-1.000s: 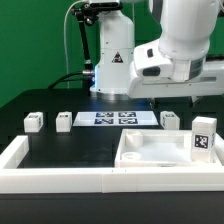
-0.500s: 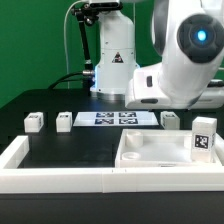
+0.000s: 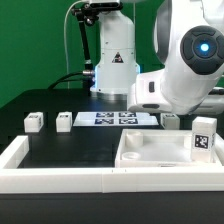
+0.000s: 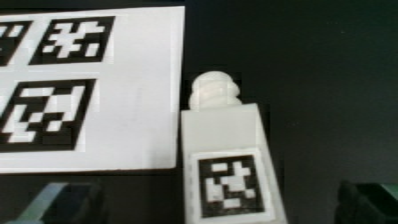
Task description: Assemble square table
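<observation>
Wrist view: pincer spread wide, slanting down over a leg beside the marker board.

Exterior view low, facing the arm; wrist view close, at a slant; marker board shared.

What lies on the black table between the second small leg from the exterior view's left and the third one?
The marker board lies flat between the second leg and the third leg. The exterior view shows it.
</observation>
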Controlling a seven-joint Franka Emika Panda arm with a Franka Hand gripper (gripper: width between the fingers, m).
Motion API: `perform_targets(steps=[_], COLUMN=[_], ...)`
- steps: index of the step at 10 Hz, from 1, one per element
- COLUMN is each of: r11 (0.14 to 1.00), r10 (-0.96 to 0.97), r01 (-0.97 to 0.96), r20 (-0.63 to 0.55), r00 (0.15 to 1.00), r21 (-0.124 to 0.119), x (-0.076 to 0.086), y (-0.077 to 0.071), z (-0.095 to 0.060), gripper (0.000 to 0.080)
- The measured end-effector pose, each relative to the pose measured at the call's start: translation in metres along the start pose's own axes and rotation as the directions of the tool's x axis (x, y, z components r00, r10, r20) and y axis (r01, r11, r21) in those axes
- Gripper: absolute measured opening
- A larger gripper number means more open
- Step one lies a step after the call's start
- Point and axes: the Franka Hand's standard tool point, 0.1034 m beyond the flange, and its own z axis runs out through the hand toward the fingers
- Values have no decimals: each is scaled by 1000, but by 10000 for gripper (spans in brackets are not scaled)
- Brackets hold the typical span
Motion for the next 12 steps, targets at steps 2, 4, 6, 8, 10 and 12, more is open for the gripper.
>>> perform_targets(steps=[2, 4, 6, 8, 10, 12], r11=[1000, 1000, 1000, 1000, 1000, 1000], r10=[0, -1, 4, 12, 14, 15], r01=[0, 1, -4, -11, -13, -15], r20=[-34, -44, -45, -41, -41, -41], r00=[999, 999, 999, 999, 999, 999], r21=[-2, 1, 8, 13, 14, 16], x=[7, 8, 9, 10, 10, 10], y=[-4, -3, 0, 3, 4, 5], z=[5, 4, 3, 4, 4, 4], gripper=[649, 649, 649, 518, 368, 288])
